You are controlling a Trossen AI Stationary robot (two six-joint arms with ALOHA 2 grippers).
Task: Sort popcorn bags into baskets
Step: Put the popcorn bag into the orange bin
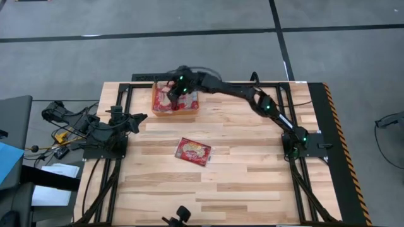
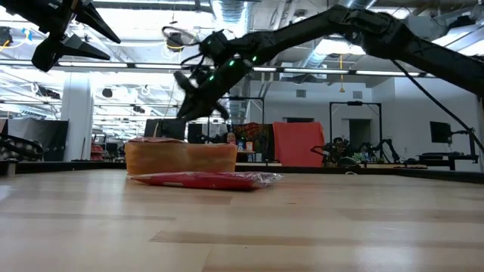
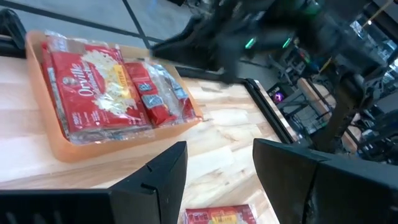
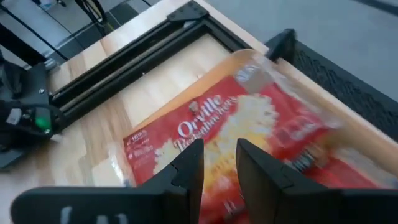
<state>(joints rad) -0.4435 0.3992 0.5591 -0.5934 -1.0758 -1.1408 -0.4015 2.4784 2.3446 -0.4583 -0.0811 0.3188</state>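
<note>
Over the basket, our right gripper [image 1: 172,92] is moving fast.
We see its jaws narrowly parted, empty, above popcorn bags [image 3: 102,84] in the orange basket [image 1: 174,112] (12 o'clock); one bag [image 1: 192,151] lies mid-bench; left gripper [image 1: 142,117] spread at 9.

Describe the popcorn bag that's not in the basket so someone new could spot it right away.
Start at the wooden table, then find the orange basket near its far edge. The loose popcorn bag lies alone mid-table; the other bags sit inside the basket.
</note>
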